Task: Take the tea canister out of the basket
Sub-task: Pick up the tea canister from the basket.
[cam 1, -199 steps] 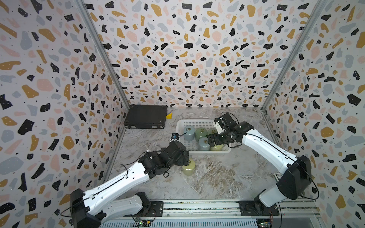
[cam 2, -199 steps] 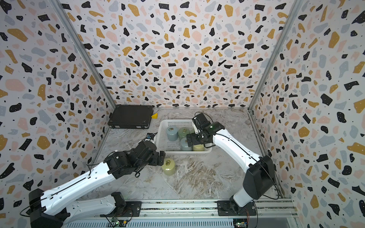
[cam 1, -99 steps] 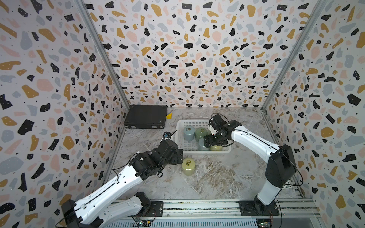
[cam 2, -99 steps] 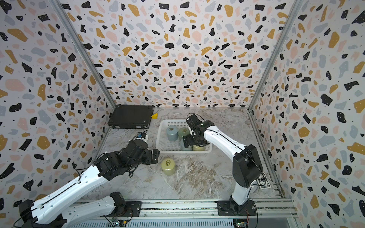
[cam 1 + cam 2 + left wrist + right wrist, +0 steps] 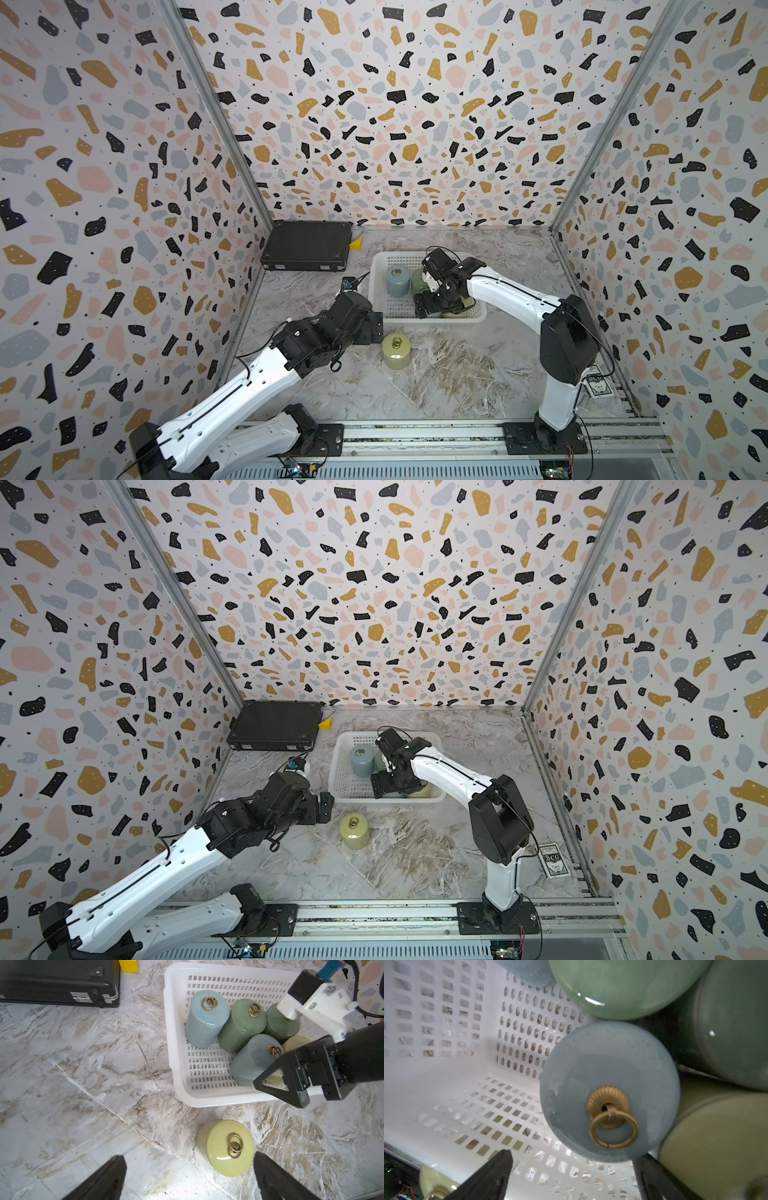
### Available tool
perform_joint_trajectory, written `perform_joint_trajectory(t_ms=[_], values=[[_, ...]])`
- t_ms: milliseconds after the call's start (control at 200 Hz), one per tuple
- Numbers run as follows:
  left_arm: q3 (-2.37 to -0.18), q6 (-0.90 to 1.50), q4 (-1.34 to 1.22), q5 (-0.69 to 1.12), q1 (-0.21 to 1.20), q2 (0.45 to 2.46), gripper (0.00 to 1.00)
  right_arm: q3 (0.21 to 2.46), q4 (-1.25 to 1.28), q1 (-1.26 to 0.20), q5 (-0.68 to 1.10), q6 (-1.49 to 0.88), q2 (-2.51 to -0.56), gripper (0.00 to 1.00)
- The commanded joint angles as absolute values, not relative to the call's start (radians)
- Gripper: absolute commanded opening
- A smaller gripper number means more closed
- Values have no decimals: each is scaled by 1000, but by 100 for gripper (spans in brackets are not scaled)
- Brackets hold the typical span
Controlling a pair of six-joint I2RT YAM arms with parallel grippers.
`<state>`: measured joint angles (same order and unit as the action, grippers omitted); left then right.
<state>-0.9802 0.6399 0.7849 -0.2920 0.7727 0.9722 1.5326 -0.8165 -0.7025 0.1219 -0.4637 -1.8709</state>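
Note:
The white basket (image 5: 415, 321) (image 5: 357, 799) (image 5: 207, 1101) holds several tea canisters with brass ring lids. My right gripper (image 5: 432, 305) (image 5: 388, 785) (image 5: 571, 1167) is down inside it and open. A blue-grey canister (image 5: 251, 1057) (image 5: 608, 1091) stands just ahead of its fingertips, ungripped. Beside it are a blue canister (image 5: 397, 280) (image 5: 205, 1018), a green one (image 5: 241, 1024) and a yellow one (image 5: 295, 1042). A yellow-green canister (image 5: 396, 351) (image 5: 354, 831) (image 5: 226, 1147) stands on the table in front of the basket. My left gripper (image 5: 376, 328) (image 5: 326, 806) (image 5: 189, 1176) is open just left of it, holding nothing.
A flat black case (image 5: 307, 245) (image 5: 58, 980) lies at the back left with a small yellow wedge (image 5: 355, 244) beside it. A card deck (image 5: 552, 858) sits by the right wall. Terrazzo walls close in three sides; the arm rail runs along the front.
My right gripper has moved leftward inside the basket and its elbow has swung in. My left gripper has drawn back a little from the yellow-green canister, which has stayed put.

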Motion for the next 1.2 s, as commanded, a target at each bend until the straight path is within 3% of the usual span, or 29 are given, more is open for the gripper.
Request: perform_joint_trajectory(t_ms=[0,711,1196], values=[[-974,628,780,-288,764,970,100,1599,-853,-703,84,-465,-1897,96],[-977,622,791,-271,739,948,99,1794,-903,-703,-49,-423,-2101,97],[-959,624,790,-272,738,927,99,1714,-909,-704,-58,-436,-2093,96]])
